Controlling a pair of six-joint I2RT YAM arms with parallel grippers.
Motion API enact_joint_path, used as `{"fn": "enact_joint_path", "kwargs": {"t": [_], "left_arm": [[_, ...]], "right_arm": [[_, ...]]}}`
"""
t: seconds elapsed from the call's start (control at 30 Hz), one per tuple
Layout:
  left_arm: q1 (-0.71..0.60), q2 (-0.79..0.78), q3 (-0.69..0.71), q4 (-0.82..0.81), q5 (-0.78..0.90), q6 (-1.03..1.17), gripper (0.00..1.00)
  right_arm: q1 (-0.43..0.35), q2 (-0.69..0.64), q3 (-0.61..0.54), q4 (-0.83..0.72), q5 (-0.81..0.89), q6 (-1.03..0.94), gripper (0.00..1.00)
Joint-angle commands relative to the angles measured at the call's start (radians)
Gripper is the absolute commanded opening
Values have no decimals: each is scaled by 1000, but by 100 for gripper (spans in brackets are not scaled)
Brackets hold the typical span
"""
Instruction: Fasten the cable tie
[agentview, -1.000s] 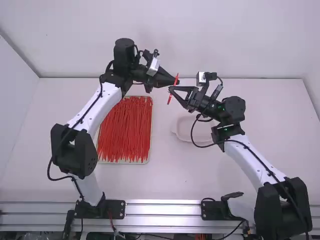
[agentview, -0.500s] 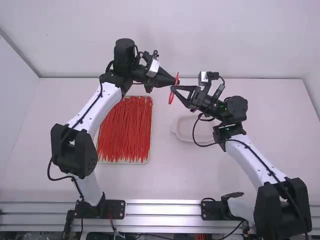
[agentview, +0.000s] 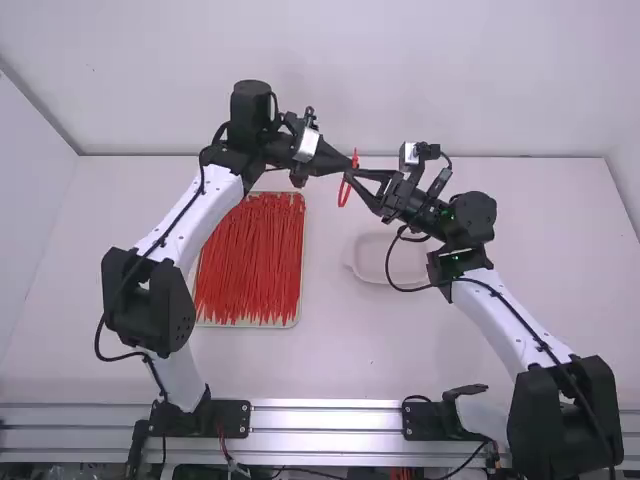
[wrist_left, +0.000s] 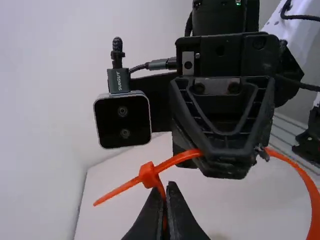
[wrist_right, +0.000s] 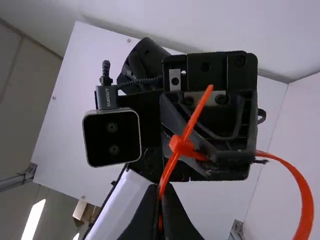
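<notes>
1. The cable tie (agentview: 345, 186) is orange-red and bent into a loop. In the left wrist view its strap runs through the square head (wrist_left: 148, 173), and a short tip sticks out past it.
2. My left gripper (agentview: 351, 160) is clenched on the strap just beside the head, and the strap shows pinched between my own fingers (wrist_left: 156, 210).
3. My right gripper (agentview: 347, 181) is also clamped on the tie, and the right wrist view shows the strap rising from between its fingers (wrist_right: 150, 207) up to the head (wrist_right: 178, 145).
4. The two grippers meet tip to tip in the air, over the far middle of the table (agentview: 560, 220) and close to the back wall. The tie hangs between them and touches nothing else.
5. The loop's wide curve swings out to one side of the grippers (wrist_left: 300, 175).
6. The table's white top shows broadly on the right arm's side and along the near edge.
7. A tray (agentview: 250, 325) lies under my left arm and carries a thick pile of spare ties (agentview: 250, 255) of the same red. It is well apart from the held tie.
8. A pale shallow dish (agentview: 372, 265) sits on the table below the grippers, to the right of the tray's middle, with a gap between.
</notes>
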Motion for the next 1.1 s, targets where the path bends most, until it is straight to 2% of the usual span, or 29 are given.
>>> {"fn": "enact_joint_path", "kwargs": {"t": [0.0, 0.33, 0.67, 1.07], "left_arm": [[-2, -2, -19, 14, 61, 40, 2], [-28, -6, -19, 68, 61, 40, 1], [-34, -6, -19, 64, 61, 93, 1], [-35, -6, -19, 68, 61, 118, 2]], "right_arm": [[-26, 1, -1, 10, 75, -25, 0], [-26, 2, 27, -1, 72, -92, 0], [-59, 1, 29, 1, 95, -74, 0], [-58, 1, 29, 3, 122, -79, 0]]}}
